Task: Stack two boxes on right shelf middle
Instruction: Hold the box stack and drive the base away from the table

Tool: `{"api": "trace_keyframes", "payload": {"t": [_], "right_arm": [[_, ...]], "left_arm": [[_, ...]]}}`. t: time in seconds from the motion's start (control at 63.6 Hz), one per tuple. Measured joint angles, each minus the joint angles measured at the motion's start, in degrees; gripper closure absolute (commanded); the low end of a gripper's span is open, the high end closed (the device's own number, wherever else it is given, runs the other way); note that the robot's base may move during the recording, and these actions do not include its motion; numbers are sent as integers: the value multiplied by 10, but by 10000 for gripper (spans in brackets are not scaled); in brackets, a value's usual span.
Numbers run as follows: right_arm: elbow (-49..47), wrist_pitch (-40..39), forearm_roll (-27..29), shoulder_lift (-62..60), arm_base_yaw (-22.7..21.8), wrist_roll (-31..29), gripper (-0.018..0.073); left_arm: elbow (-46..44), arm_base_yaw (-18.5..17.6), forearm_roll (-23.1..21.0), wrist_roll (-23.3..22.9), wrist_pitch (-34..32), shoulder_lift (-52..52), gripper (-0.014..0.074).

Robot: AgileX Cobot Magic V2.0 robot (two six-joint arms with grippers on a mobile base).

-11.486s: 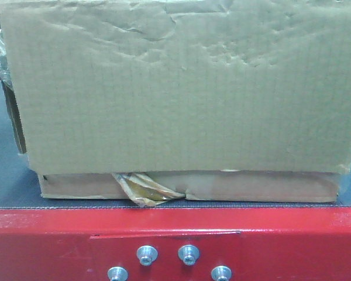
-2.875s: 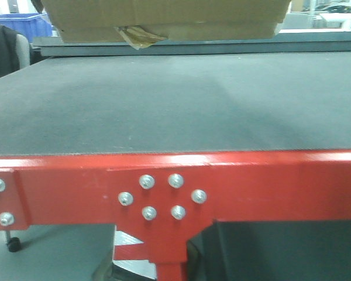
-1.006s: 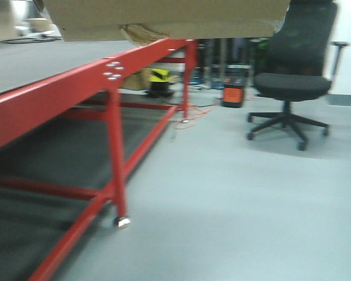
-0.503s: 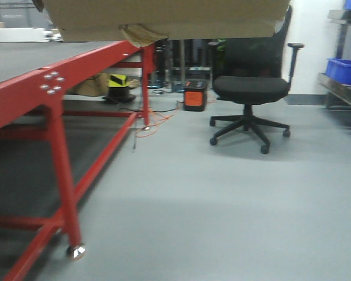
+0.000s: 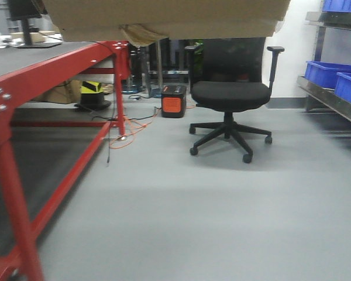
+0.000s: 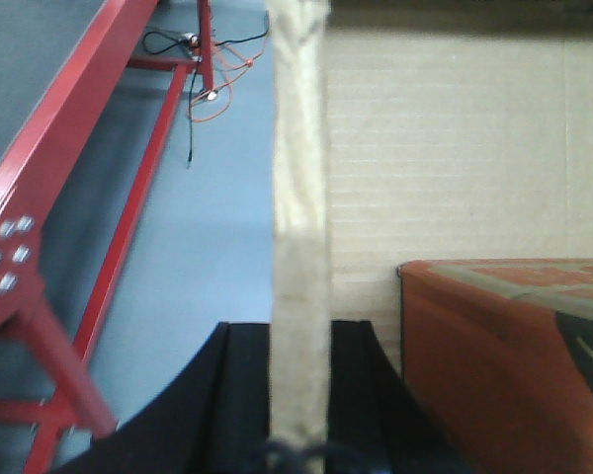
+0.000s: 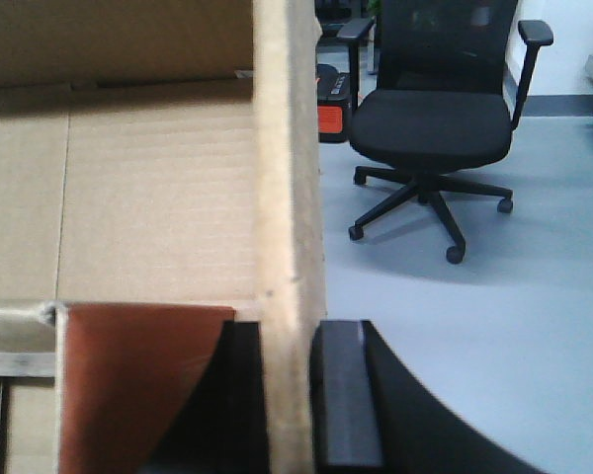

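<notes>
— While pinched from both sides like this, how stiff?

— Stiff along the flutes, softer across them. Narrow grip by the left tool over the raw top edge of one side wall of the cardboard box, one finger inside and one outside. Same clamp by the right tool on the opposite wall. Thin corrugated board by the look of that edge, so likely to buckle or tear if squeezed harder or twisted.

— Weight?

— Probably light for its bulk, though not hollow: orange-brown carton lying inside on the floor of it. Apt to slide if tipped, so best carried level.

— Better hold anywhere?

— Hard to name one. Lower on the walls and nearer the corners for most stiffness; no reaching underneath without setting down first. Underside wrinkled, with a thin paler layer beneath and torn yellowish tape hanging loose. Worth watching for a snag on a lip.

— Whereabouts now?

— Held aloft, off to the right of the red-framed tabletop, over bare floor. On the right, steel shelf carrying blue bins; too little in view for picking out the middle level. Beyond, black office chair and a small orange unit.
</notes>
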Motion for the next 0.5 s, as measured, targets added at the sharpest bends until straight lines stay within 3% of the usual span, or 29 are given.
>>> {"api": "trace_keyframes", "payload": {"t": [0.503], "right_arm": [[0,0,0,0,0,0,721]], "left_arm": [[0,0,0,0,0,0,708]]}}
